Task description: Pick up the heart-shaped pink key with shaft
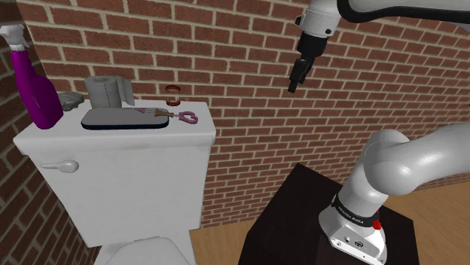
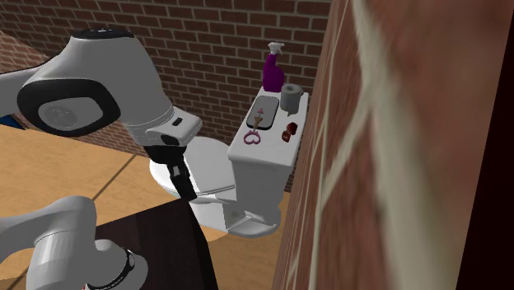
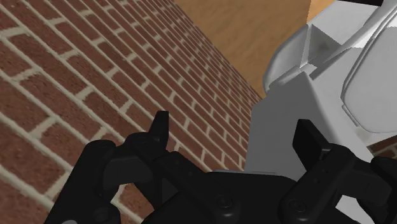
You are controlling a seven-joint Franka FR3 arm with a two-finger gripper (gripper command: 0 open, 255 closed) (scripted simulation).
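Pink key [image 1: 188,117] (shaft indistinct)

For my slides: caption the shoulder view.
Open gripper hangs by brick wall, apart from pink key on toilet tank.

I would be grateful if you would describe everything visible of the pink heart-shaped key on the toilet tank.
The key has a pink heart-shaped bow with two open loops and a tan-looking shaft. It lies flat on the white tank lid, near its end at the shoulder view's right, shaft reaching onto the dark tray. The hand hangs well away.
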